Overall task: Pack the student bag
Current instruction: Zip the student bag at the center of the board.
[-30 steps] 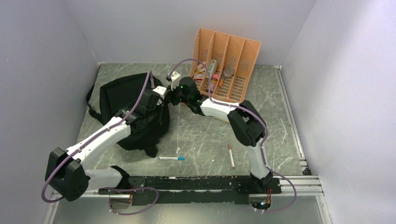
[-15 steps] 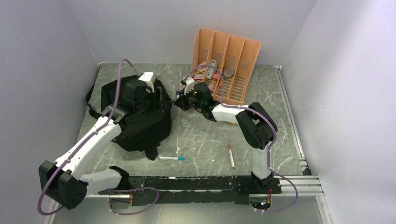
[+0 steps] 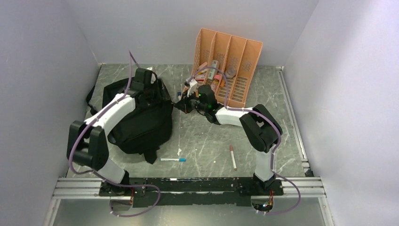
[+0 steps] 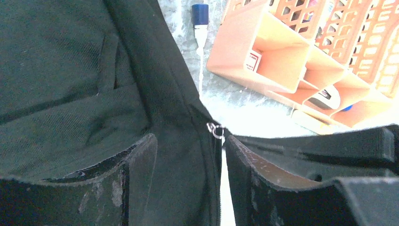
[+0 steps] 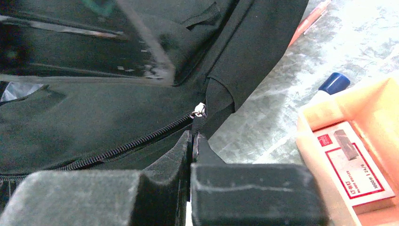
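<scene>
Claws first: your left claw (image 4: 188, 141) is open over the far right part of the student bag (image 3: 136, 122). Its two fingers (image 4: 134, 183) stand apart, with black fabric and a small metal zip slider (image 4: 215, 129) between them. Your right claw (image 5: 193, 141) is closed, pinching a black tab of the bag right below the same zip slider (image 5: 199, 111), where a line of zip teeth ends.

You'll find the bag slumped on the bench (image 3: 207, 136) toward the far left corner, with straps trailing off its left side and its near end. Both arms reach to it, the left from above and the right from the right-hand side.

Against the far edge, just right of the bag, sits an orange slotted organizer (image 3: 235, 52) with small items in its compartments. One is a white box with red print (image 5: 350, 160).

A blue-capped marker (image 4: 200, 19) lies on the bench between the bag and the organizer. Nearer the near edge you have a thin pen with a blue end (image 3: 172, 159) just beyond the bag's near end. A brownish pen (image 3: 233, 157) lies further right, well apart from the bag.
</scene>
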